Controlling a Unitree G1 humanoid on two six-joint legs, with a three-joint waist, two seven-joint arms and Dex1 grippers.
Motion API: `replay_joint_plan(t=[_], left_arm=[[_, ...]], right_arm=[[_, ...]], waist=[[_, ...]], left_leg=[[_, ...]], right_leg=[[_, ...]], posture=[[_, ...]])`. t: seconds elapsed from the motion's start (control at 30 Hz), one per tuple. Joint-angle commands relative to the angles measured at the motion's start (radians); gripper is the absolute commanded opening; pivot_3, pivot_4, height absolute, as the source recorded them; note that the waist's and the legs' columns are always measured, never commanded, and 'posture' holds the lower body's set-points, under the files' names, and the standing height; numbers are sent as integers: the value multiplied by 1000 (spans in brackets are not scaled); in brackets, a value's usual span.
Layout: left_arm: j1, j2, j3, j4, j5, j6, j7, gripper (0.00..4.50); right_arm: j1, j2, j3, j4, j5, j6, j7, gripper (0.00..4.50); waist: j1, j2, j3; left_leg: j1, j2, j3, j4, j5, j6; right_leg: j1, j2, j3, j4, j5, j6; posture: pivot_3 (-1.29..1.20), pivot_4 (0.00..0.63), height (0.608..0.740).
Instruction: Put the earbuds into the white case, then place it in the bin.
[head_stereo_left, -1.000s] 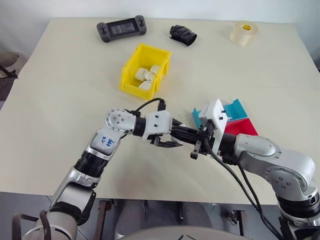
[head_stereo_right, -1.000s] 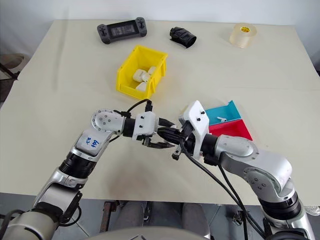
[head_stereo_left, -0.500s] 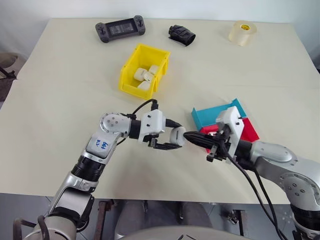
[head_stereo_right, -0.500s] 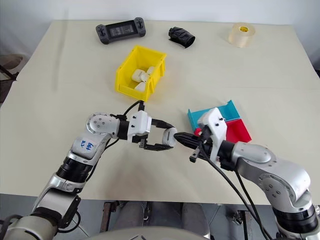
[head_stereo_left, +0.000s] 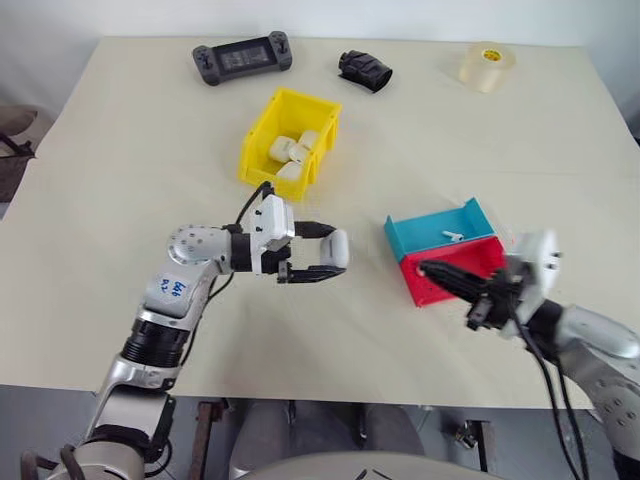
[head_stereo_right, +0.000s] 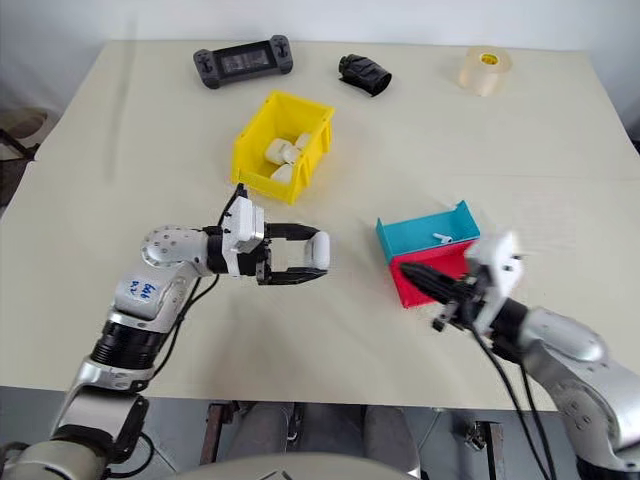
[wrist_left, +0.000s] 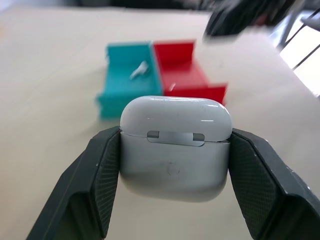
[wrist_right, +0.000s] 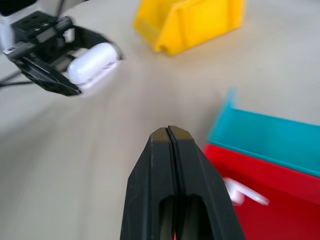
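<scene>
Left eye view: left gripper (head_stereo_left: 335, 262) pinches the white case (head_stereo_left: 338, 249), lid closed, above the table; carry it toward 12 o'clock, clear the bin (head_stereo_left: 257, 161) wall, then release low. Bin already holds several white cases. At 3 o'clock, teal tray (head_stereo_left: 405, 236) holds one earbud (head_stereo_left: 451, 236), another lies in the red tray (wrist_right: 280, 180); right gripper (head_stereo_left: 428, 268) is pressed together, empty.

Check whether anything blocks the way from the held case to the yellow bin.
Nothing visible does. The left gripper holds the case above the table, and the stretch of table between it and the bin is bare. The bin already holds several white cases but has free room near its far end.
</scene>
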Motion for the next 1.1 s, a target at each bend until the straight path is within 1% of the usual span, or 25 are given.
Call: replay_joint_plan(t=[0.03, 0.07, 0.13, 0.17, 0.27, 0.33, 0.37, 0.4, 0.47, 0.6, 0.7, 0.77, 0.87, 0.97, 1.03, 1.07, 1.1], left_arm=[[1, 27, 64, -59, 12, 37, 85, 2811], [2, 32, 73, -61, 12, 43, 97, 2811], [2, 33, 76, -64, 10, 45, 109, 2811], [-9, 22, 83, -55, 15, 38, 134, 2811], [-82, -35, 118, 15, 48, 32, 270, 2811], [-175, -76, 140, 122, 85, 37, 385, 2811], [-220, -93, 148, 179, 97, 32, 427, 2811], [-263, -107, 151, 239, 120, 31, 480, 2811], [-314, -122, 153, 321, 147, 14, 530, 2811], [-395, -162, 164, 481, 165, -41, 578, 2811], [-454, -197, 159, 610, 183, -76, 603, 2811], [-497, -226, 171, 698, 189, -78, 658, 2811], [-536, -246, 180, 803, 189, -103, 668, 2811], [-553, -258, 205, 848, 165, -115, 660, 2811], [-552, -252, 198, 842, 166, -102, 628, 3533], [-551, -248, 196, 837, 171, -103, 629, 3761], [-548, -245, 197, 831, 175, -106, 632, 4095]], right_arm=[[64, 24, -94, -31, -6, -79, 35, 643], [77, 28, -106, -33, 6, -83, 41, 864], [95, 23, -104, -41, 2, -84, 53, 1517], [96, 32, -97, -36, -26, -102, 43, 1809], [103, 62, -81, -31, -72, -133, 16, 2843], [105, 75, -77, -43, -87, -149, 11, 3553], [106, 79, -84, -48, -86, -156, 11, 3831], [106, 84, -95, -50, -83, -165, 13, 3831], [105, 92, -107, -53, -87, -188, 13, 3831], [104, 115, -99, -65, -140, -262, 10, 3831], [99, 118, -79, -82, -149, -265, -2, 3831], [84, 117, -66, -88, -152, -263, -9, 3831], [60, 117, -54, -98, -144, -250, -27, 3831], [48, 119, -43, -103, -144, -246, -40, 3831], [45, 119, -37, -100, -146, -247, -44, 3871], [42, 119, -34, -98, -148, -248, -45, 3871], [39, 119, -29, -94, -150, -250, -44, 3871]], waist=[[0, 0, 0], [0, 0, 0], [-1, 0, 0], [-1, 0, 0], [2, 0, 0], [12, 0, 0], [14, -1, 0], [17, -1, 0], [20, -1, -1], [20, -1, -1], [21, -1, -1], [21, -1, -1], [21, -2, -1], [18, -2, -1], [18, -2, -1], [18, -2, -1], [19, -2, -1]], left_leg=[[0, 0, 0, 0, 0, 0], [0, 0, 0, 0, 0, 0], [0, 0, 0, 0, 0, 0], [1, 0, 0, 0, 0, 0], [1, 0, 0, 0, 0, 0], [1, -1, 0, 0, 0, 0], [1, -1, 0, 1, 0, 0], [1, -2, 1, 1, 0, 0], [1, -6, 1, 1, 0, 0], [1, -6, 2, 0, 0, 0], [1, -6, 2, 0, 0, 0], [1, -6, 2, 1, 0, 0], [1, -7, 2, 1, 0, 0], [1, -7, 2, 1, 0, 0], [1, -7, 2, 0, 0, 0], [1, -7, 2, 0, 0, 0], [1, -7, 2, 1, 0, 0]], right_leg=[[0, 0, 0, 0, 0, 0], [0, 0, 0, 0, 0, 0], [0, 0, 0, 0, 0, 0], [0, 0, 0, 0, 0, 0], [0, 0, 0, 0, 0, 0], [0, 0, 0, 1, 0, 0], [0, 0, 0, 1, 0, 0], [0, 0, 0, 1, 0, 1], [0, 0, 1, 1, 1, 1], [0, 0, 1, 3, 1, 1], [0, -1, 1, 2, 1, 1], [0, -1, 1, 2, 1, 1], [0, -1, 1, 2, 1, 1], [-1, -1, 1, 3, 1, 1], [-1, -1, 1, 4, 1, 1], [-1, -1, 1, 4, 1, 1], [-1, -1, 1, 4, 1, 1]], posture=[[0, 150, 740], [0, 150, 740], [0, 150, 740], [0, 150, 740], [0, 150, 740], [0, 150, 740], [0, 150, 740], [0, 150, 740], [0, 150, 740], [0, 150, 740], [0, 150, 740], [0, 150, 740], [0, 150, 740], [0, 150, 740], [0, 150, 740], [0, 150, 740], [0, 150, 740]])
